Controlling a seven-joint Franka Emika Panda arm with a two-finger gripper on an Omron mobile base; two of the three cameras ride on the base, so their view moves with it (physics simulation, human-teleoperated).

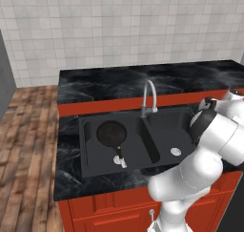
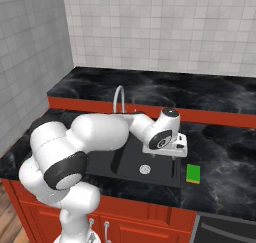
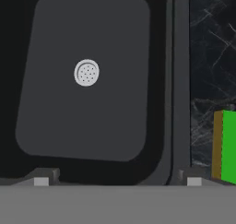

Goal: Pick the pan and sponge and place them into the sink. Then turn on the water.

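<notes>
Sponge (image 3: 226, 144) cut off at frame edge — gripper (image 2: 170, 156) spread wide, empty, over sink (image 2: 165, 179).

A black marbled counter (image 1: 143, 80) on red cabinets spans the middle of the frame. A black double sink (image 1: 86, 150) is set into it, and a pan (image 1: 111, 133) lies in the left basin. At lower right of the right base view, a sponge (image 2: 193, 173) lies green face up on the counter just beside the sink's rim.
</notes>
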